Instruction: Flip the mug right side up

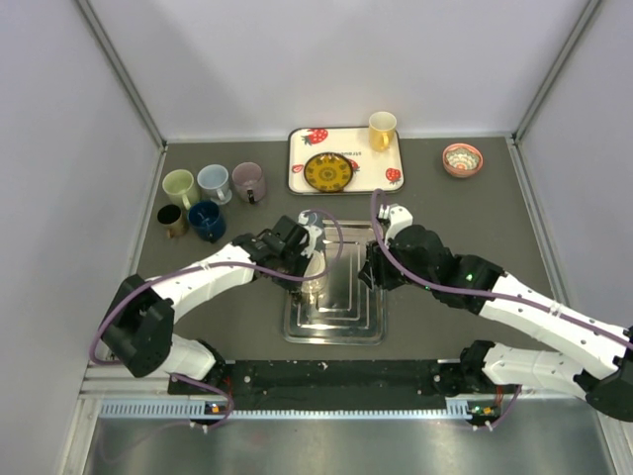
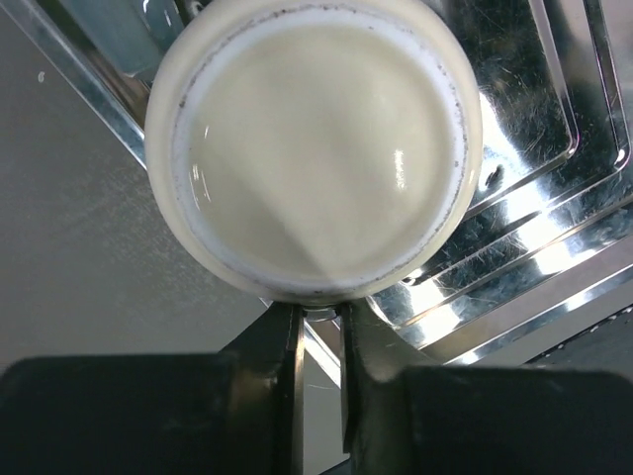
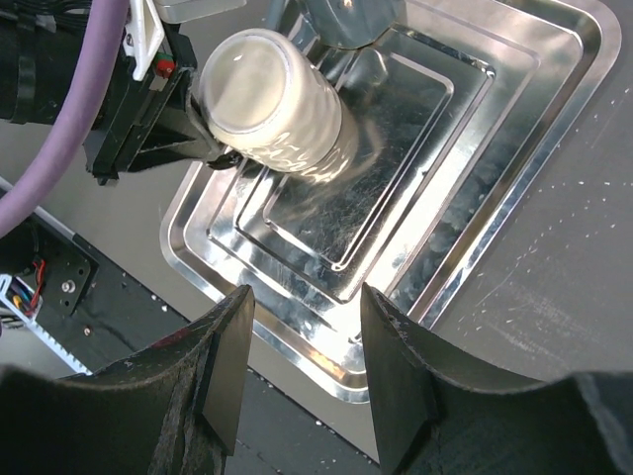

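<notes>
1. Top view: the mug [image 1: 315, 280] stands upside down on the left half of the steel tray [image 1: 351, 309], close to its left rim. The left gripper [image 1: 303, 265] is right at the mug. The right gripper [image 1: 368, 269] is over the tray's right rim, apart from the mug. The tray's near half is bare. On the table [image 1: 445, 218], five cups [image 1: 206, 220] cluster far left, with a serving tray [image 1: 297, 148] and a bowl [image 1: 462, 158] at the back.
2. Left wrist: the mug [image 2: 315, 148] is base up and overhangs the tray [image 2: 554, 129] steps. The left gripper [image 2: 318, 322] has its jaws nearly together, a thin slit, tips at the mug's wall. Cannot tell if they pinch anything.
3. Right wrist: the right gripper [image 3: 302, 366] is open and holds nothing, above the tray's [image 3: 495, 148] right rim. The mug [image 3: 267, 104] is well ahead, the left gripper's fingers [image 3: 188, 139] touching its side.
</notes>
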